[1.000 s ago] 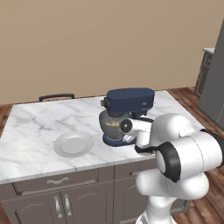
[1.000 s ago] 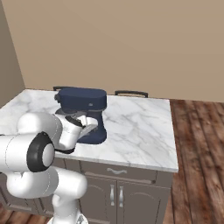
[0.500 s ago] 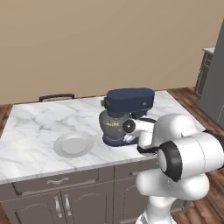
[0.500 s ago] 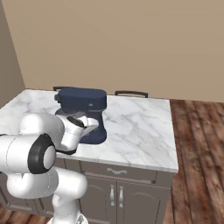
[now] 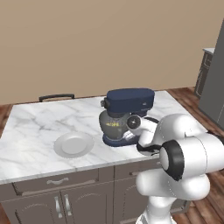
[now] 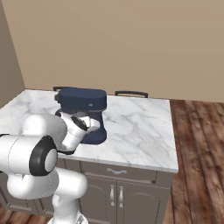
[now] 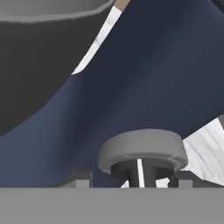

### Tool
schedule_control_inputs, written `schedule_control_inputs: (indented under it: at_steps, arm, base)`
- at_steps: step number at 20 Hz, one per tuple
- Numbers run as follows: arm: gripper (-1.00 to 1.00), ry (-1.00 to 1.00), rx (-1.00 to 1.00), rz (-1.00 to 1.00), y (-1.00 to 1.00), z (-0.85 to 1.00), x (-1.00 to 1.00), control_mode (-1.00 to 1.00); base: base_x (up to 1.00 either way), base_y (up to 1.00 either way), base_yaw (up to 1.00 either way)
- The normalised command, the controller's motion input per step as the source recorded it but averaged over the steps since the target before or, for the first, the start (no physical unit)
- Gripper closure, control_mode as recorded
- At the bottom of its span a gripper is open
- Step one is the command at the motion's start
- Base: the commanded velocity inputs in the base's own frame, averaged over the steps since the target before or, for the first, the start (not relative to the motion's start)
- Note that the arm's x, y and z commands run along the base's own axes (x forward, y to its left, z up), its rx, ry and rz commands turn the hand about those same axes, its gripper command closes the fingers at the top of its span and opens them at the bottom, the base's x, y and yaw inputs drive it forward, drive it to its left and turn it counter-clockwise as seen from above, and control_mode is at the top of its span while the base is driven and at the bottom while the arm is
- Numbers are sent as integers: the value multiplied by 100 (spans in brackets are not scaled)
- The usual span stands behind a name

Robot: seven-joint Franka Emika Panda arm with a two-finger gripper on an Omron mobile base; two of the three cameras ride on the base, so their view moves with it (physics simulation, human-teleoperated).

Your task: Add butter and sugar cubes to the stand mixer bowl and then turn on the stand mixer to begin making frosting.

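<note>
Navy stand mixer (image 5: pixel 129 105) on counter (image 5: pixel 30 140), knob (image 7: pixel 141 151) directly ahead of hand (image 7: pixel 131 180). Fingers spread either side of knob stem, not gripping. Yellow lettering (image 5: pixel 114 124) visible on bowl (image 5: pixel 111 125). Step: switch-on. Next: close on knob, turn.
</note>
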Motion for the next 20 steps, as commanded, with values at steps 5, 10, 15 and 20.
schedule_control_inputs:
  at_steps: [5,10,15,20]
  arm:
    - [100,0,19,0,0,8,46,-100]
    - [100,0,18,0,0,9,53,-100]
    - [100,0,20,0,-2,9,48,-100]
    - [100,0,23,0,-13,13,24,-100]
  base:
    - [0,0,0]
    - [0,0,0]
    - [0,0,0]
    - [0,0,0]
